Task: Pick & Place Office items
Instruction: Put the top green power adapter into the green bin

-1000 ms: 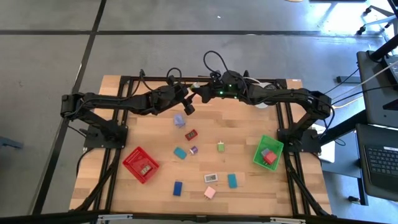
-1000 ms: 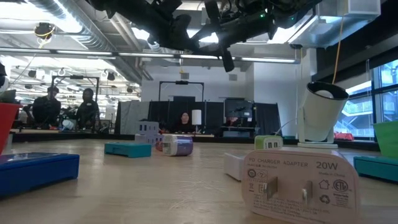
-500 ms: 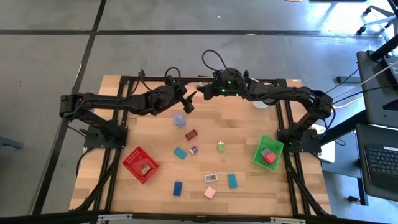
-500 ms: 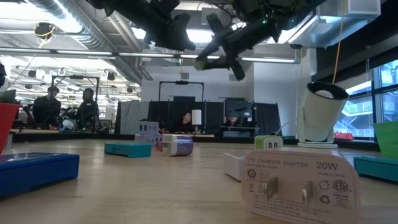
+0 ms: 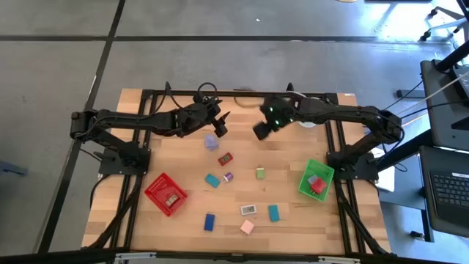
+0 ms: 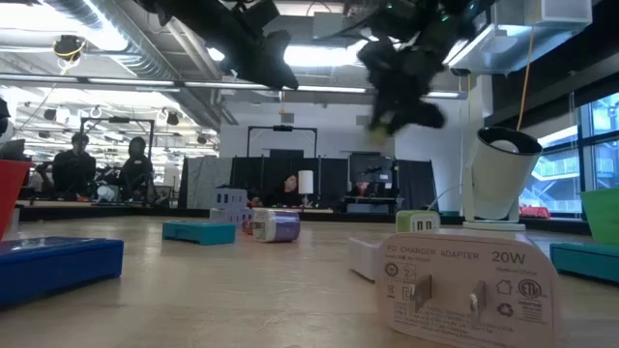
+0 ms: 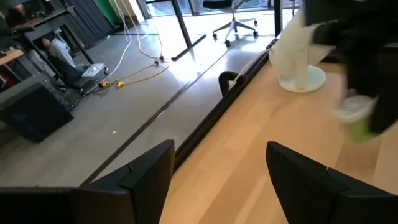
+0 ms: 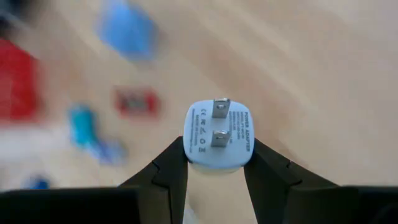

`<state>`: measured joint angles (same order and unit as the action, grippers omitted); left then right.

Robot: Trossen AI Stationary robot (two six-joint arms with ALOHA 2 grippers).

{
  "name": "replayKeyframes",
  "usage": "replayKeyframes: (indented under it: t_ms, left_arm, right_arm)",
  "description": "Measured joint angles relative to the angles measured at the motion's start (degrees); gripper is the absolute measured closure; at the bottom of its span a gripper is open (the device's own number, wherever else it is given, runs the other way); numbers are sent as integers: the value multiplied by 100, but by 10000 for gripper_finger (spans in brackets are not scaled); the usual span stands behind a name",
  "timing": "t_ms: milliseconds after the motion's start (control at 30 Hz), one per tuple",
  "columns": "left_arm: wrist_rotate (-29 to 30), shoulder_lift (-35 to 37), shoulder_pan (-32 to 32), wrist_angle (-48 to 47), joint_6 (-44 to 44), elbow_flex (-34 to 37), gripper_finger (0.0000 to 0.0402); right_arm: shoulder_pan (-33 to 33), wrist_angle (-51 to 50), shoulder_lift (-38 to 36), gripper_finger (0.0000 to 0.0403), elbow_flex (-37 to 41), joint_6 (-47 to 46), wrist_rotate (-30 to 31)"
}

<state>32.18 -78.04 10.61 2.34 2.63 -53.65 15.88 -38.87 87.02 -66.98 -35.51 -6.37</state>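
My right gripper [image 8: 216, 167] hangs over the table's far middle [image 5: 260, 130], tipped downward and shut on a pale blue-white charger plug [image 8: 219, 134] with two metal prongs. My left gripper [image 7: 217, 180] stands open and holds nothing; it is a little to the left of the right one [image 5: 220, 123], above a lavender piece [image 5: 211, 141]. Other office items lie flat on the wood: red [image 5: 225, 158], teal [image 5: 212, 180], purple [image 5: 229, 177], green [image 5: 260, 174], white [image 5: 248, 210], teal [image 5: 273, 213], blue [image 5: 209, 221], pink [image 5: 247, 226]. My right gripper pinches the plug's two opposite rounded sides [image 8: 189, 146] between its two fingers [image 8: 171, 168]. The pronged face is turned back toward the wrist. The fingers slant downward from above. The plug is lifted clear, high over the table.
A red square basket [image 5: 165, 193] stands at the near left with a piece inside. A green one [image 5: 316, 180] at the right holds several pieces. A white round object [image 6: 503, 174] stands at the far right. People sit in the room beyond the table.
My right gripper has swung away from my left gripper, toward the table's right and near edge and somewhat down. Its fingers have tipped from nearly level to slanting down, and it carries the plug with it. My left gripper has kept its place.
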Motion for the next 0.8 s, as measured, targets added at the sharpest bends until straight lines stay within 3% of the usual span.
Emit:
replayKeyframes:
  t_ms: [200, 433, 800]
  left_arm:
    - [-24, 0, -18, -306, -44, 0, 151]
    - [-17, 0, -18, -610, -54, 0, 151]
    - [-15, 0, 15, -605, -507, 0, 151]
  right_arm:
    - [-774, -2084, -295, 276, 0, -256, 651]
    - [-1612, -3414, -678, 276, 423, -1124, 595]
    - [-2257, -3557, -2168, 276, 1886, -3048, 99]
